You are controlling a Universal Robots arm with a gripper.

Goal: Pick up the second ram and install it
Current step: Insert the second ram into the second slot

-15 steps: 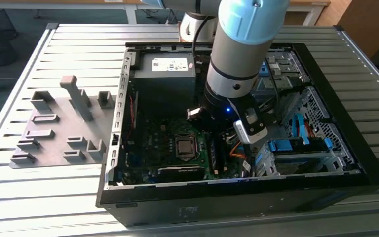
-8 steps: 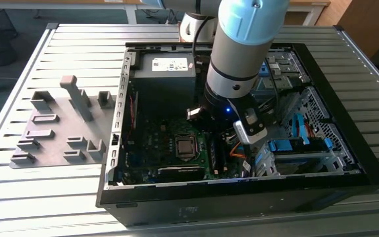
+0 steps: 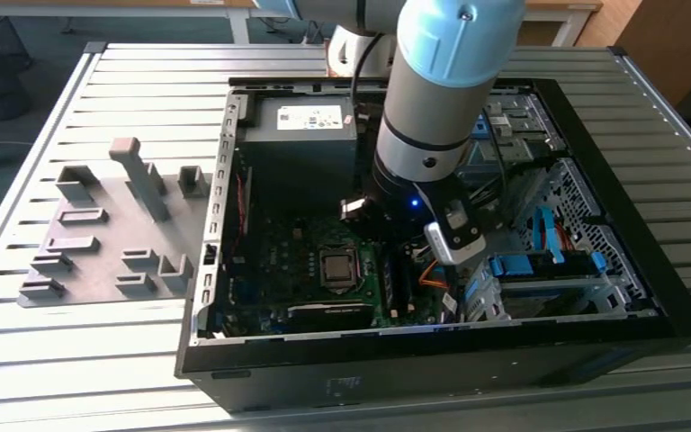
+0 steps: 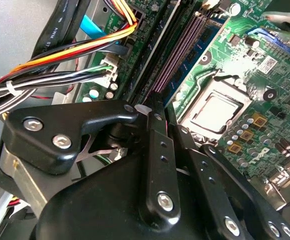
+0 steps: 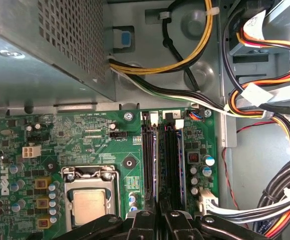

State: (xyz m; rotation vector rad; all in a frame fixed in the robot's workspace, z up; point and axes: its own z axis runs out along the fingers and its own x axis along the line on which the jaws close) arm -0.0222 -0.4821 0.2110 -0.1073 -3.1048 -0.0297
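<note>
Right, gripper (image 5: 159, 218) is down inside the PC case (image 3: 442, 355), over the middle of the memory slots (image 5: 149, 160). In the second wrist view the fingers (image 4: 157, 150) are drawn close together, pinching the middle of the second ram (image 4: 157, 50). The stick stands on edge in line with the slots and runs away from the fingertips, beside the purple slots (image 4: 184, 50). Can't tell whether it's fully seated.

- CPU socket (image 5: 87, 205) sits just beside the slots on the green motherboard (image 5: 85, 135).
- Cable bundle (image 5: 264, 100), orange/yellow/black, runs on the other side of the slots.
- Perforated power supply (image 5: 45, 45) lies beyond the board's far edge.

In the exterior view the arm (image 3: 442, 81) reaches steeply down into the case, wrist low over the board. Blue drive-bay clips (image 3: 525, 265) are near the wrist, on the exterior view's right. Grey fixture plate (image 3: 94, 261) with its blocks lies outside the case, on the exterior view's left, on the slatted table (image 3: 82, 360).
</note>
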